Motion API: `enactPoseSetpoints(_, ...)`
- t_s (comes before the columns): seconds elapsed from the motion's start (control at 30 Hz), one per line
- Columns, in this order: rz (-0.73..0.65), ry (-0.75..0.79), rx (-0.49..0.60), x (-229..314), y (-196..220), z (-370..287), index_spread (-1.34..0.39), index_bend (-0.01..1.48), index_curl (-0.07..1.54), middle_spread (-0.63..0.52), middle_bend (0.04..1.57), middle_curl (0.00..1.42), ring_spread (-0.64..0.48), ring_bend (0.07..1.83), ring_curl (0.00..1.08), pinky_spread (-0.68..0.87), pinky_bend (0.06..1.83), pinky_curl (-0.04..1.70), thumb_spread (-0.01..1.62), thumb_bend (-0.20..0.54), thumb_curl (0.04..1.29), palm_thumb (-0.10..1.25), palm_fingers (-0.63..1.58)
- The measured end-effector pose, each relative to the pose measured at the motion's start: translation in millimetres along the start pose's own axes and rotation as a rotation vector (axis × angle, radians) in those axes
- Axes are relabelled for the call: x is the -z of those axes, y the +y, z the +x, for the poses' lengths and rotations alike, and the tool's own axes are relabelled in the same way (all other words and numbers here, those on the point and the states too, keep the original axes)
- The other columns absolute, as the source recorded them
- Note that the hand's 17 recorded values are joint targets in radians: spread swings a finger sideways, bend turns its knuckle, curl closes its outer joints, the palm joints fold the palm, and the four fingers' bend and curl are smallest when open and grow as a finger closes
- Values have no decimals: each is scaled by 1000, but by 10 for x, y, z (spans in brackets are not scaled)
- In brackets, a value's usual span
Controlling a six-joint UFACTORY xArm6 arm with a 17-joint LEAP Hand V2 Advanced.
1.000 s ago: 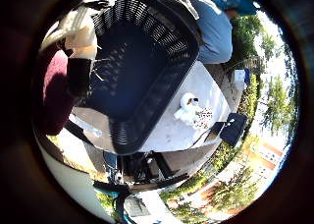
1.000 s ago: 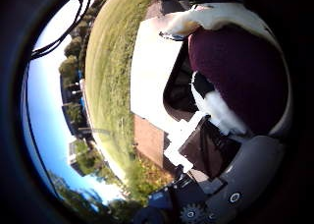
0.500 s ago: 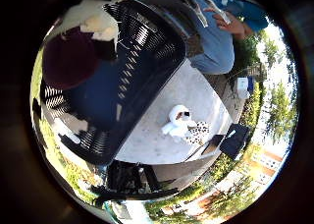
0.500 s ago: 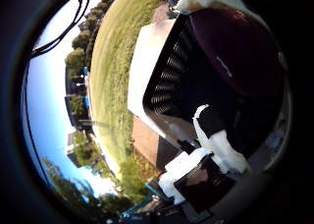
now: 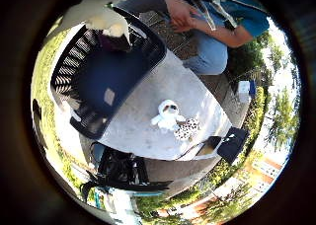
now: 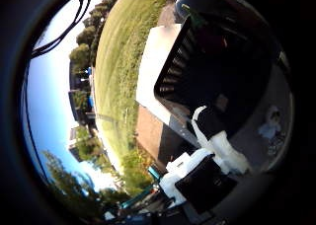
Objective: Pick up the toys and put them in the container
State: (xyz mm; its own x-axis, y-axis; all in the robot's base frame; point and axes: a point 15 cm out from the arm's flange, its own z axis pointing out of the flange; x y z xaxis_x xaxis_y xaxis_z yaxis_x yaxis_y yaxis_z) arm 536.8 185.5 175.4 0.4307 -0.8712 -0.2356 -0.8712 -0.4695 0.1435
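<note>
A black slatted basket [image 5: 104, 82] stands on a pale table [image 5: 193, 92]. A maroon plush toy [image 5: 109, 26] lies at one end of the basket. A small white plush toy with a spotted part [image 5: 170, 116] lies on the table beside the basket. The thumb side view shows the basket [image 6: 212, 67] below the palm and the white toy [image 6: 269, 124] on the table. My right hand [image 6: 212, 161] hangs above the basket's edge. Its white fingers [image 6: 225, 146] are relaxed and nothing is between them.
A person sits at the far side of the table [image 5: 212, 23]. A black flat object [image 5: 234, 143] lies at the table's edge near the white toy. A dark frame [image 5: 123, 168] stands below the table. Grass [image 6: 118, 77] lies on one side of the table.
The maroon toy was held against the palm one second ago; now it lies in the basket, away from the hand. The hand has risen, and the basket and table look farther off.
</note>
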Motion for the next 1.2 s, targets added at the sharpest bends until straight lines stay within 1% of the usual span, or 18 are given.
enactPoseSetpoints(0.1,-31,-24,-51,138,237,319,-436,172,191,118,161,288,309,457,324,537,853,433,1101,-29,410,677,-47)
enactPoseSetpoints(0.2,-16,-26,-118,333,467,854,-416,176,201,106,187,297,299,455,323,526,803,408,1103,-29,408,677,-9)
enactPoseSetpoints(0.37,-60,93,-184,508,1111,2034,-375,186,233,66,180,311,279,446,318,509,710,355,1106,-28,405,681,39)
enactPoseSetpoints(0.43,-92,136,-208,513,1393,2445,-371,182,239,54,178,313,271,439,317,504,695,344,1107,-28,404,682,41)
enactPoseSetpoints(0.5,-111,144,-237,477,1622,2745,-367,182,245,50,176,315,267,431,316,498,679,334,1106,-30,402,679,42)
enactPoseSetpoints(0.57,-133,128,-258,309,1785,2982,-365,178,249,46,174,316,264,421,313,496,668,323,1108,-30,399,676,44)
enactPoseSetpoints(0.63,-159,98,-270,28,1911,3198,-363,175,252,44,171,315,262,416,312,492,659,313,1110,-29,397,675,47)
enactPoseSetpoints(0.73,-184,65,-278,-410,2010,3438,-364,180,257,42,166,313,261,408,311,488,650,304,1112,-28,395,677,53)
enactPoseSetpoints(0.8,-181,72,-283,-627,2042,3614,-364,181,261,42,163,311,261,403,310,485,646,298,1113,-28,394,677,58)
enactPoseSetpoints(0.93,-216,125,-252,-1089,2095,3916,-361,177,266,41,163,309,259,391,310,481,639,287,1110,-33,390,665,53)
enactPoseSetpoints(1.03,-236,140,-231,-1388,2088,4004,-356,171,266,43,158,304,258,389,312,479,642,284,1107,-31,385,662,39)
enactPoseSetpoints(1.2,-266,177,-185,-1662,2027,4048,-346,172,266,51,164,301,256,377,312,470,636,274,1094,-32,372,660,22)
